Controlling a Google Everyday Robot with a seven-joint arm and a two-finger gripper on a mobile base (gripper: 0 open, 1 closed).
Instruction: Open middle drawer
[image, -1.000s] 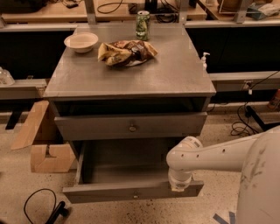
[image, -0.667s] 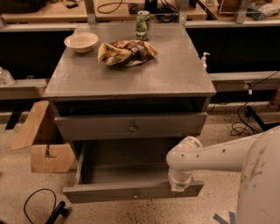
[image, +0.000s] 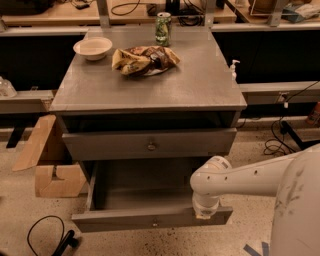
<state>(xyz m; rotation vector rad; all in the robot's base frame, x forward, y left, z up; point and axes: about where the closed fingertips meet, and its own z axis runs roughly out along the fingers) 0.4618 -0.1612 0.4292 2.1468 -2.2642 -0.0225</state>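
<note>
middle drawer (image: 145, 192): drawn well out of the cabinet (image: 150, 87), below the taller-fronted drawer (image: 105, 146). its plain grey floor is exposed and its small knob (image: 155, 223) sits at the centre of the front. compared with a second earlier i see no change: the drawer stands equally far out and the arm (image: 250, 175) has not shifted. i judge the pull finished, or stalled near full travel, and the task essentially done. the drawer's long axis runs side to side, parallel to the cabinet's front edge. its front faces away from the cabinet, toward the camera, and it slides along its short axis. gripper (image: 204, 214): pointing down at the drawer's front rim, right of the knob, out in front of the cabinet's right corner. whether it is clenched on the rim or released i cannot tell. on top of the cabinet: a bowl (image: 93, 48), a snack bag (image: 142, 60), a can (image: 163, 29).
</note>
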